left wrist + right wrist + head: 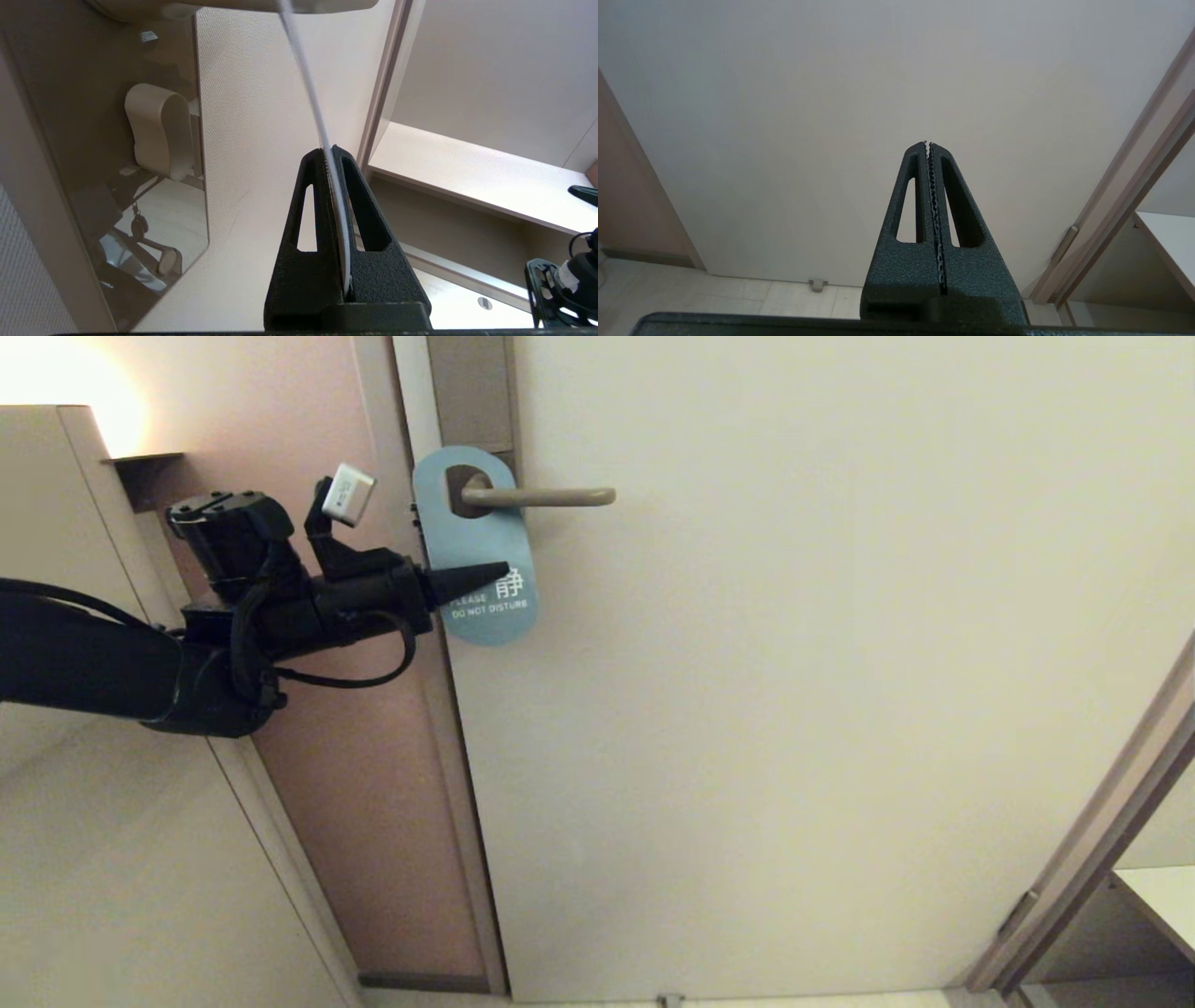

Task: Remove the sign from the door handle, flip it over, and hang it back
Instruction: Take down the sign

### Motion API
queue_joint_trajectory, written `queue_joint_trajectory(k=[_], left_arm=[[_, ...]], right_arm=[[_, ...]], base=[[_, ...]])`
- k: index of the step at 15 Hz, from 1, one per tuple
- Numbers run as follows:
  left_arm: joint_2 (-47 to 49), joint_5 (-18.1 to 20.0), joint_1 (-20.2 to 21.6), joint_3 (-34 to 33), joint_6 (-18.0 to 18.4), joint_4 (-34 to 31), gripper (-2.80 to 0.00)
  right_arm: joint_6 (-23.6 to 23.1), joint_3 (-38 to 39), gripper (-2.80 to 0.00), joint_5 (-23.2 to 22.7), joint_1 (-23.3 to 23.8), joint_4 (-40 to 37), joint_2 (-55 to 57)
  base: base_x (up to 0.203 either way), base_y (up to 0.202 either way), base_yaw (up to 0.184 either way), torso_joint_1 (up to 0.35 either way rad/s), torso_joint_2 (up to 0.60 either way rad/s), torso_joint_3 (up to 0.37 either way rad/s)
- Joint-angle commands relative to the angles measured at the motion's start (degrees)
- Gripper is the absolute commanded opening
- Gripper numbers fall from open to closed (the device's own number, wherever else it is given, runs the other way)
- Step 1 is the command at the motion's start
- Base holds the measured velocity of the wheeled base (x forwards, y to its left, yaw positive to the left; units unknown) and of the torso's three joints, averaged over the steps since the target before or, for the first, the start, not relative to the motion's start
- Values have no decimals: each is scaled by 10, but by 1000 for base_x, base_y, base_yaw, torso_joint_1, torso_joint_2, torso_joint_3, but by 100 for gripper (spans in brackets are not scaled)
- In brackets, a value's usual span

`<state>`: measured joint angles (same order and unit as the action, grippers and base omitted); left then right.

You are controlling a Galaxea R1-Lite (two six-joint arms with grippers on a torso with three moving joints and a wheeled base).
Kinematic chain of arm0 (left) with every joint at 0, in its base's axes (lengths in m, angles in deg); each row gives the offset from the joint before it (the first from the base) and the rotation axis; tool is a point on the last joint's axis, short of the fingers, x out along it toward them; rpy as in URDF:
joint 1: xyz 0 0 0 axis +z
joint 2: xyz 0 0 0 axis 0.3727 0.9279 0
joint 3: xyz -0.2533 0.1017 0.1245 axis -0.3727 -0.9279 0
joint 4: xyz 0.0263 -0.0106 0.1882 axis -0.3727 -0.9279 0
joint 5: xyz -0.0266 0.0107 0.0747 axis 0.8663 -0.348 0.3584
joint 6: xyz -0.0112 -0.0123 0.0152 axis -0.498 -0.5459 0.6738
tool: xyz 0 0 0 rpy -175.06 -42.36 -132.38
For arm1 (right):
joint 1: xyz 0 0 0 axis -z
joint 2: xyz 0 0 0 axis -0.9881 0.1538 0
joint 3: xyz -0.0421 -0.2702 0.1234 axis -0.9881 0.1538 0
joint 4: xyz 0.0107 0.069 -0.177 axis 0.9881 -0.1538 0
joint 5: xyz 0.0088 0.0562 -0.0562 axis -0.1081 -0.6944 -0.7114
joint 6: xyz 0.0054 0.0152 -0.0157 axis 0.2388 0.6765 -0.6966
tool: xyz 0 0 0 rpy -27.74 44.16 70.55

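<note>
Your left gripper [495, 571] has its fingers pinched onto the sign [476, 546], gripping it in its lower half just above the white lettering. In the left wrist view the card [312, 93] runs edge-on out of the closed fingers [322, 224], a thin pale line rising away from the tips. Above the gripper, the card's hole is looped over the handle [541, 497], blue "DO NOT DISTURB" face outward, so it has not come off the lever yet.

Treat the card as light, thin and somewhat springy: it looks likely to bow if you pull against the lever, and a smooth face may slide between the pads. Your hold low on the flat body seems sound, since it leaves the hole free; you would probably need to slide it along the lever towards the rounded tip, not tug it outward.

Your right gripper [930, 154] is parked away from the handle, fingers closed on nothing, facing the lower door.
</note>
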<state>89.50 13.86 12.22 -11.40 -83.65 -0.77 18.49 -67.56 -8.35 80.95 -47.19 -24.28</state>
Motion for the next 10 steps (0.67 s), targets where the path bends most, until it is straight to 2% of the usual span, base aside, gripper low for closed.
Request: queue_joint_trajectory(k=[1, 4, 10], left_arm=[[-18, 3, 0, -18, 0, 4, -280], [-34, 3, 0, -46, 19, 4, -280], [-29, -3, 10, -54, 22, 4, -280]], right_arm=[[0, 0, -280, 0, -1, 0, 1], [0, 0, -280, 0, -1, 0, 1], [0, 0, -280, 0, -1, 0, 1]], base=[[0, 0, 0, 0, 0, 0], [0, 0, 0, 0, 0, 0], [0, 0, 0, 0, 0, 0]])
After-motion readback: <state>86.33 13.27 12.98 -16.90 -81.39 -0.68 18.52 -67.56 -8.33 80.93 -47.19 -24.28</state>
